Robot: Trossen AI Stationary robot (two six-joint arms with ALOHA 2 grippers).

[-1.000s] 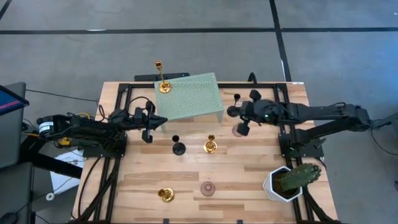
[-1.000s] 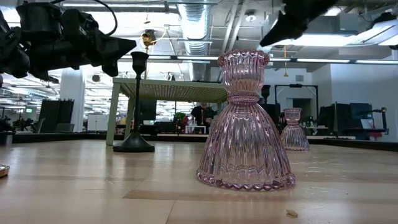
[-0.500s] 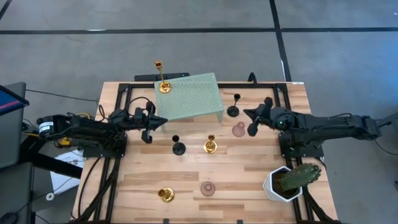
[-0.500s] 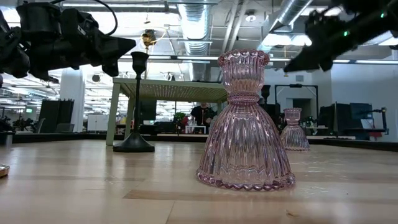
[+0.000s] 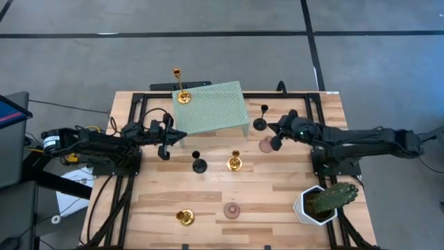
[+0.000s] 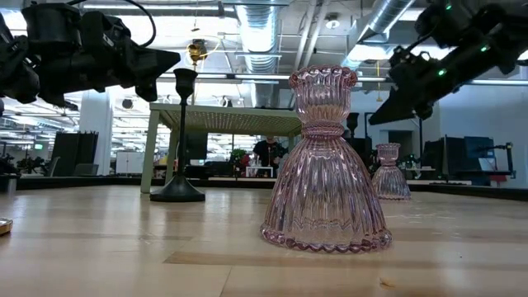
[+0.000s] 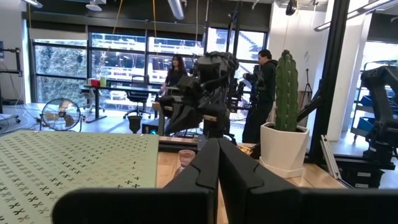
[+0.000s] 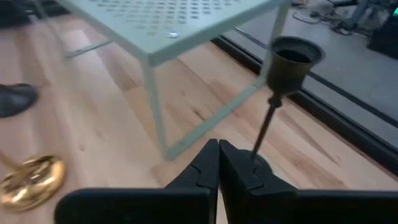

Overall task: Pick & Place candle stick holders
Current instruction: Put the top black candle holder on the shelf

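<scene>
A tall black candle stick holder [image 5: 260, 122] stands on its round base beside the green mesh rack [image 5: 215, 107]; it also shows in the right wrist view [image 8: 281, 81]. A pink glass holder [image 5: 265, 146] stands just near of it. My right gripper [image 5: 272, 132] is shut and hovers close to both, pointing at the black holder's base [image 8: 258, 163] without touching it. My left gripper [image 5: 182, 137] is shut and empty at the rack's left. A tall gold holder [image 5: 182, 96] stands on the rack. A black holder [image 5: 199, 164], gold holders [image 5: 234, 163] [image 5: 184, 217] and a pink one [image 5: 232, 210] stand on the table.
A cactus in a white pot [image 5: 322, 201] stands at the near right corner. Black frame rails [image 5: 316, 149] run along both sides of the table. People and desks show in the room beyond [image 7: 267, 68]. Bare wood lies between the near holders.
My right gripper has come down toward the table. It first drew back toward the right edge, then went left again toward the tall black holder. The holders have stayed where they were.
</scene>
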